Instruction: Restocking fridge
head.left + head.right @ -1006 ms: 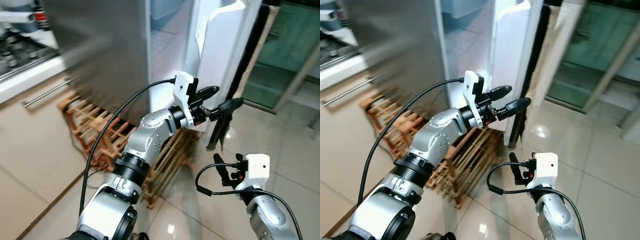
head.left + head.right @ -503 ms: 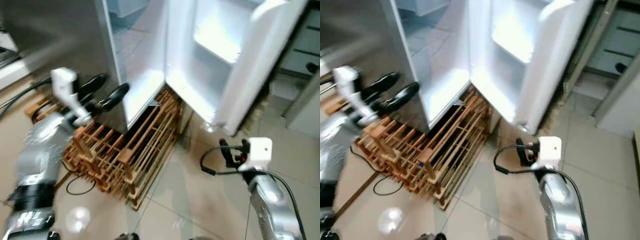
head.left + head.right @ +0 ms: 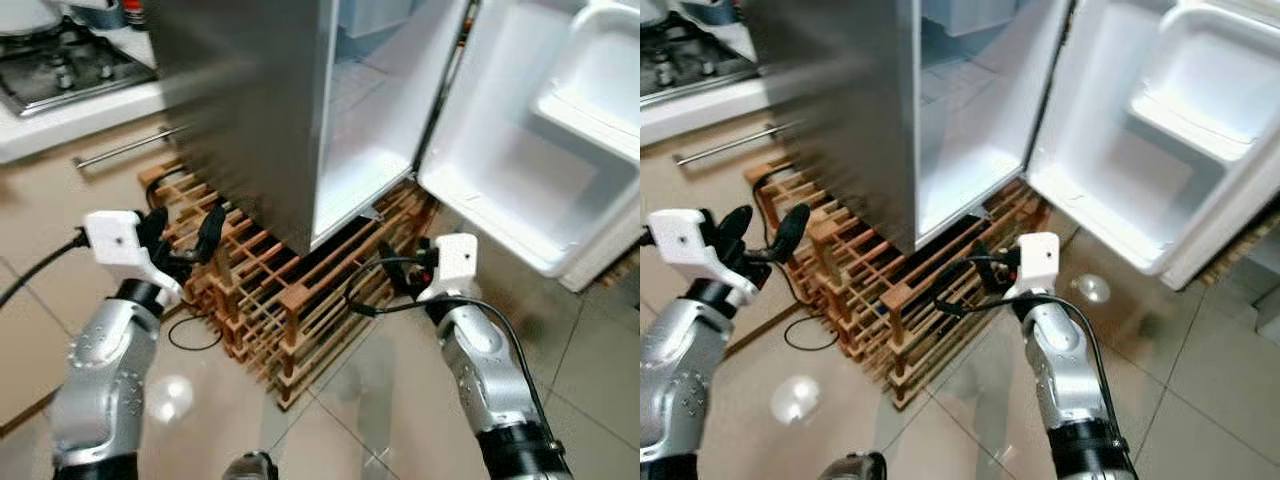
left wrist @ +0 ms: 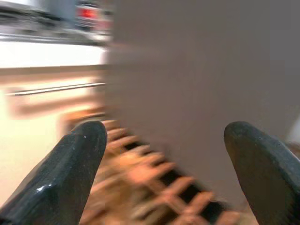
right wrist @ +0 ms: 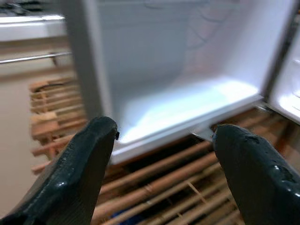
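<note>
Fridge (image 3: 260, 110): stands on wooden rack (image 3: 300, 290), door (image 3: 540, 160) wide open.
Left claw (image 3: 185, 235): fingers spread, holding nothing, beside the fridge's steel side.
Right claw (image 3: 400, 275): fingers apart, holding nothing, below the fridge opening.

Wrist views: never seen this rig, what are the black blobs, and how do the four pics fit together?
Those blobs are the robot's own black fingers. It is a humanoid with two silver arms. The two wide pictures come from a stereo camera on its head, looking down at an open fridge with its door swung wide, standing on a wooden rack on the tiled floor. The left gripper hangs beside the fridge's steel side; its wrist camera shows that wall, blurred, between its spread fingers. The right gripper points at the fridge's lit bottom compartment, which appears between its fingers. Both are open and hold nothing.
</note>
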`<state>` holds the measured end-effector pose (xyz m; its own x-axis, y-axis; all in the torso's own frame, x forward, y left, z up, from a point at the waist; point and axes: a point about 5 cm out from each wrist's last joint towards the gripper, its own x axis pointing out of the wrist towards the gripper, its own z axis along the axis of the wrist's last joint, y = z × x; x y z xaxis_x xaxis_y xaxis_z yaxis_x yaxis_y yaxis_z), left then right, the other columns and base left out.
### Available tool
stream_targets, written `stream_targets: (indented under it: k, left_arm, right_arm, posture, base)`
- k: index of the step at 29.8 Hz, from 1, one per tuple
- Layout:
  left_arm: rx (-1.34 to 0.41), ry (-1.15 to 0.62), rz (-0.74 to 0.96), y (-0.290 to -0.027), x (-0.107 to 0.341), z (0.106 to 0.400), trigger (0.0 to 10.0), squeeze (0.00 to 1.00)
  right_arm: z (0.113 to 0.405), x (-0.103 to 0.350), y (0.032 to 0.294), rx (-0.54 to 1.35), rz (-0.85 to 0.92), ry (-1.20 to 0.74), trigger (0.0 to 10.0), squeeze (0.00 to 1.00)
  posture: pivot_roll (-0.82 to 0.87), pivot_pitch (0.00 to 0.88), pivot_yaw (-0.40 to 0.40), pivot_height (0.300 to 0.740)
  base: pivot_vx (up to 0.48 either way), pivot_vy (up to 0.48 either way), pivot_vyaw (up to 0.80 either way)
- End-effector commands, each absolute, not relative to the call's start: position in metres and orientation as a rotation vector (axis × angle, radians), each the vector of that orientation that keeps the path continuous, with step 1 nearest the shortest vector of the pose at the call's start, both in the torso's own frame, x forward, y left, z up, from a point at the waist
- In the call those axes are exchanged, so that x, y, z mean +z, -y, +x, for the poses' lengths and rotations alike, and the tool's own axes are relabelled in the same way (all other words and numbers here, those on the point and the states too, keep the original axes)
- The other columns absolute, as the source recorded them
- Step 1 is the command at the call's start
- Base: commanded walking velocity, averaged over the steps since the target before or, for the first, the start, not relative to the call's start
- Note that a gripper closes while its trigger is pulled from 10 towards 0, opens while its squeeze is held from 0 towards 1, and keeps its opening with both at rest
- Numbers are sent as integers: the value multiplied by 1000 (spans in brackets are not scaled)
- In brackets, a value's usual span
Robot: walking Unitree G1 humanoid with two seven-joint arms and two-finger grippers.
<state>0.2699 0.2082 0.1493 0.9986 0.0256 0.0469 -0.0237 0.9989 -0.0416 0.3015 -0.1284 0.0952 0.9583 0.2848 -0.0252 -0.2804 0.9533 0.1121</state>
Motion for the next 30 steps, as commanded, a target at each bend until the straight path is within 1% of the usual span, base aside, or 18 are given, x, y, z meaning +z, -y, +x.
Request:
stream_targets:
  k: [1,4,5,7,10,13,14,15,19,22,26,30]
  left_arm:
    - [52,45,8,-202,149,276,10000,0]
    - [70,38,29,-194,146,283,10000,0]
    - [76,21,28,-188,145,289,10000,0]
    - [83,16,47,-185,146,293,10000,0]
    - [132,-9,51,-186,142,296,10000,0]
    - [134,-19,105,-180,140,302,10000,0]
    - [126,10,103,-175,144,303,10000,0]
    - [126,17,101,-174,145,304,10000,0]
    - [115,20,126,-172,144,305,10000,0]
    - [124,14,141,-176,143,307,10000,0]
    - [107,40,138,-176,147,306,10000,0]
    - [107,70,80,-175,150,303,10000,0]
  right_arm:
    - [304,96,126,295,107,-32,10000,0]
    - [307,95,123,300,100,-25,10000,0]
    - [312,100,121,287,118,-9,10000,0]
    - [315,104,116,290,129,5,10000,0]
    - [316,106,113,299,116,14,10000,0]
    - [321,109,119,250,142,29,10000,0]
    - [324,109,125,203,169,33,10000,0]
    - [324,109,126,196,173,33,10000,0]
    - [321,106,124,224,154,29,10000,0]
    - [317,101,126,228,150,14,10000,0]
    - [315,96,121,258,151,3,10000,0]
    - [316,95,114,276,164,-2,10000,0]
  posture:
    - [-26,0,-43,740]
    - [-36,0,-35,740]
    - [-44,0,-27,740]
    - [-51,0,-19,740]
    - [-67,0,-7,740]
    - [-65,0,-7,740]
    - [-59,0,-11,740]
    - [-59,0,-11,740]
    - [-55,0,-16,740]
    - [-51,0,-23,740]
    - [-40,0,-23,740]
    - [-38,0,-31,740]
  base:
    - [289,-379,587]
    - [289,-381,583]
    - [289,-379,587]
    - [330,-259,581]
    - [0,0,581]
    - [0,0,544]
    - [0,0,531]
    - [0,0,531]
    - [0,0,536]
    - [0,0,531]
    - [0,0,531]
    - [455,0,531]
